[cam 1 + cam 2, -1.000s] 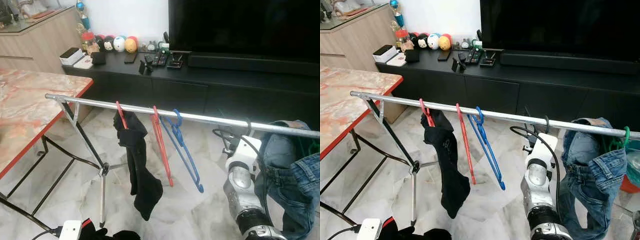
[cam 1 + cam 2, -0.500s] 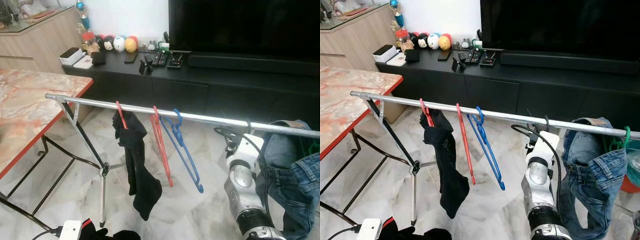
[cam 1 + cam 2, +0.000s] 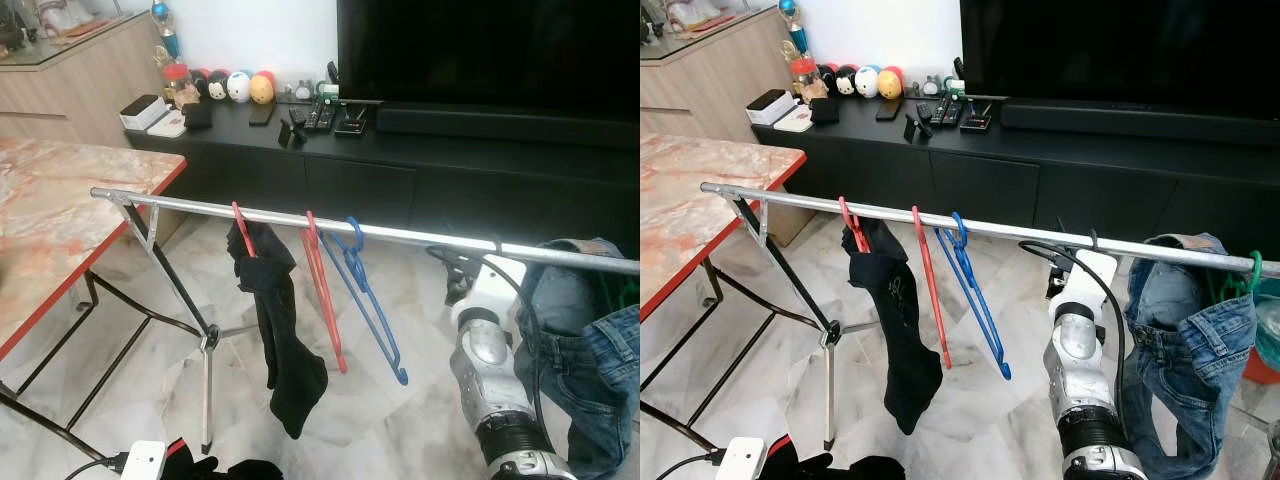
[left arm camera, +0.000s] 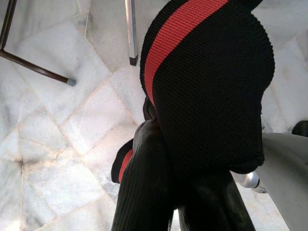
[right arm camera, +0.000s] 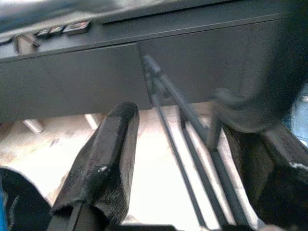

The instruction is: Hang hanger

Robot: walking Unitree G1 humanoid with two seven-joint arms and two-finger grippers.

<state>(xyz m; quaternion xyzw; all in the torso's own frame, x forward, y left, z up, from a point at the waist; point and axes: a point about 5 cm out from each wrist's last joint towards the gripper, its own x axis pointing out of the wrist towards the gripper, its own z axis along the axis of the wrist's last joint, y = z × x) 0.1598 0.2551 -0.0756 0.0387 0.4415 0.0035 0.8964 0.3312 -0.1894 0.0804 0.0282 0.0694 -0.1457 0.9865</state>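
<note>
A thin black wire hanger (image 5: 192, 144) has its hook (image 3: 1093, 241) over the long silver metal rail (image 3: 790, 200), between a blue plastic hanger (image 3: 975, 295) and blue jeans (image 3: 1185, 340). Its dark thin bars slant downward from the rail. It lies between the two black fingers of the right gripper (image 5: 192, 159), which stand apart.

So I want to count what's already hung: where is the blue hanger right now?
In the left eye view, the blue hanger hangs near the middle of the silver rail, just right of the red hanger and left of the right arm.
</note>
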